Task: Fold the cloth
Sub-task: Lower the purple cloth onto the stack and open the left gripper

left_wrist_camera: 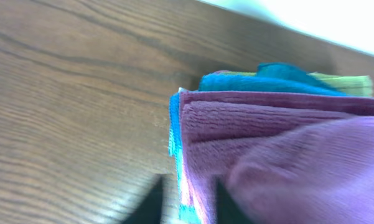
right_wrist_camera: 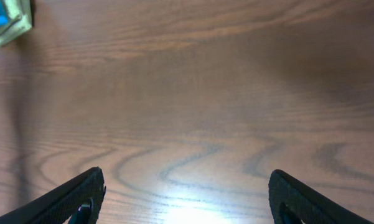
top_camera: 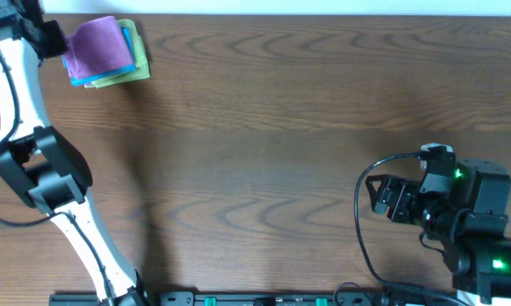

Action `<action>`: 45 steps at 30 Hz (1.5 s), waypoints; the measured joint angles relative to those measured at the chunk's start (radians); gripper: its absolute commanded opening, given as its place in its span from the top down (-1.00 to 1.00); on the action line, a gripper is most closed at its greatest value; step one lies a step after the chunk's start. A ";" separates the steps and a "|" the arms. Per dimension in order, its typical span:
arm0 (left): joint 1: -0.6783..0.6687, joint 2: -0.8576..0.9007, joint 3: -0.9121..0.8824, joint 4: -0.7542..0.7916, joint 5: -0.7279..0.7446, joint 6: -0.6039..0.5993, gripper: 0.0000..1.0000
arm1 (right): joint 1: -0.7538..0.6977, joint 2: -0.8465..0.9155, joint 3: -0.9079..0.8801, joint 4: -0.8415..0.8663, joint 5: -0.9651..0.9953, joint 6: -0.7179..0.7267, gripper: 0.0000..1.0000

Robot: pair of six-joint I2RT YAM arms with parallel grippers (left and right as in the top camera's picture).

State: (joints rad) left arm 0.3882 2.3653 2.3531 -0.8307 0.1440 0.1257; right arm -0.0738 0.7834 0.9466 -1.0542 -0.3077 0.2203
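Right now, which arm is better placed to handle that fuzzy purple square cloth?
Left. The left end effector is in the air above the edge of the purple square terry cloth in the far corner; the right end effector hangs open over the brown wooden table, well away from it.

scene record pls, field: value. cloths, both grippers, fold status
cloth: purple, folded, topmost of three, far-left corner of table
under it: blue cloth, then yellow-green cloth
left gripper: nearly closed, in the air above the cloth's edge; whether it pinches fabric is unclear
right gripper: open, empty, above the table, far from the cloths
fold status: looks folded
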 measured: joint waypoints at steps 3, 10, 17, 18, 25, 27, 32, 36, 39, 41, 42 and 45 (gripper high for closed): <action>-0.009 -0.070 0.000 -0.018 0.029 -0.007 0.89 | 0.000 0.000 0.000 0.023 0.002 0.000 -0.71; -0.097 -0.108 0.026 0.031 0.113 0.002 0.88 | 0.000 0.000 0.000 0.031 0.035 -0.004 -0.71; -0.185 -0.010 0.026 0.074 0.072 0.003 0.88 | 0.000 0.000 0.000 0.032 0.039 -0.019 -0.72; -0.192 0.005 0.026 0.077 0.064 0.003 0.88 | 0.000 0.000 0.000 0.032 0.039 -0.020 -0.73; -0.190 0.035 0.026 0.130 0.041 0.003 0.88 | 0.000 0.000 0.000 0.034 0.040 -0.027 -0.74; -0.189 0.039 0.026 0.127 0.038 0.002 0.88 | 0.000 0.000 0.000 0.034 0.050 -0.027 -0.75; -0.189 0.049 0.026 0.121 0.032 0.002 0.88 | 0.000 0.002 0.000 0.039 0.060 -0.027 -0.75; -0.189 0.050 0.026 0.094 0.004 0.002 0.88 | 0.000 0.006 0.000 0.047 0.062 -0.027 -0.75; -0.189 0.050 0.026 0.089 -0.014 0.002 0.88 | 0.000 0.018 0.000 0.050 0.062 -0.027 -0.73; -0.189 0.050 0.026 0.090 -0.024 0.002 0.88 | 0.000 0.027 0.000 0.050 0.063 -0.027 -0.73; -0.189 0.050 0.026 0.092 -0.028 0.002 0.89 | 0.000 0.034 0.000 0.050 0.063 -0.027 -0.72; -0.187 0.050 0.023 0.117 -0.040 0.002 0.88 | 0.000 0.051 0.000 0.050 0.063 -0.027 -0.71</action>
State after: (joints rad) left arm 0.2012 2.4153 2.3756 -0.7136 0.1036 0.1280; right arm -0.0738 0.8345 0.9466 -1.0042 -0.2443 0.1932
